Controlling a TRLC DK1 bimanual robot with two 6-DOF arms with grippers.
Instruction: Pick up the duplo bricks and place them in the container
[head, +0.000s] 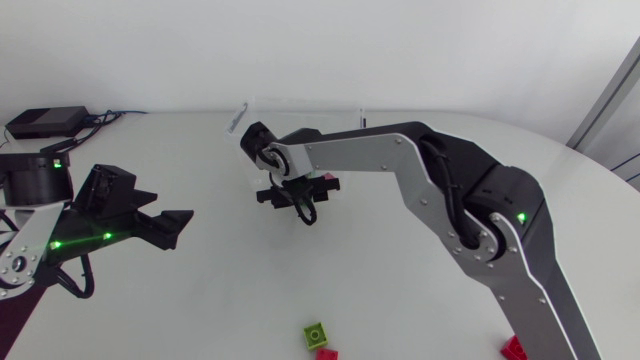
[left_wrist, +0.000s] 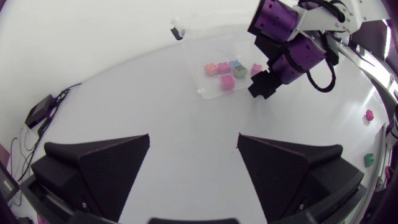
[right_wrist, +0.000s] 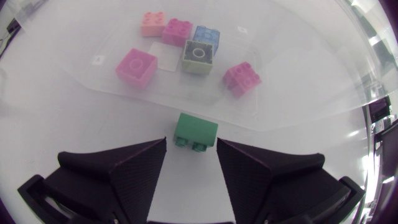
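Plainly, white table is bearing clear container by its far edge, six bricks inside; right gripper is open around green brick, left gripper gaping wide.

Left arm, left mid-frame: left gripper agape. Right arm, from lower right: right gripper part open around green duplo brick.

The right arm is built of silver-grey plates joined by black joints. Small dark screws are set along the plates, a green light is lit at the elbow, and a black cable is looped at the wrist. The left arm is mostly black and dotted with green lights. The left gripper is formed of two broad, matte black wedges.
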